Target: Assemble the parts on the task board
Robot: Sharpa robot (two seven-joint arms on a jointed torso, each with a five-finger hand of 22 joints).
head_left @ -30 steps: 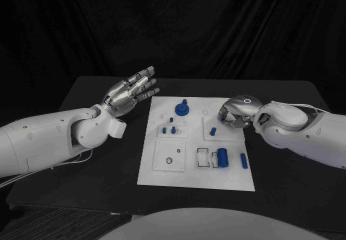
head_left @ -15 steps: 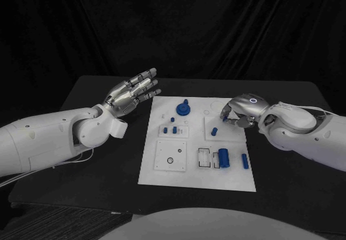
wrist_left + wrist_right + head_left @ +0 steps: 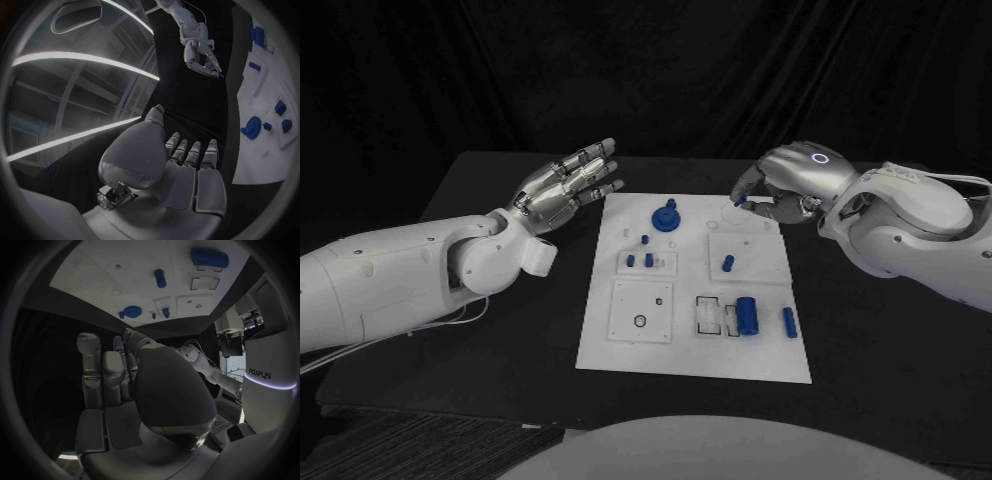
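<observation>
Matt white plastic task board (image 3: 639,345) — glossy blue parts (image 3: 747,314) — matt blk table (image 3: 488,330)

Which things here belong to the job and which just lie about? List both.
Job: board; knob; cylinder; peg; small blue part, pinched by right hand.
Lying about: table; left hand, open, raised beside the board, holding nothing.

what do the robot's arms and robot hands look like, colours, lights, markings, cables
Both arms are smooth, rounded white shells. Each ends in a silver metallic robot hand, left and right, with segmented fingers. The right robot hand carries a small glowing ring light on its back. A thin pale cable runs along the right arm. The white body bears dark "sharpa" lettering in the right wrist view.
</observation>
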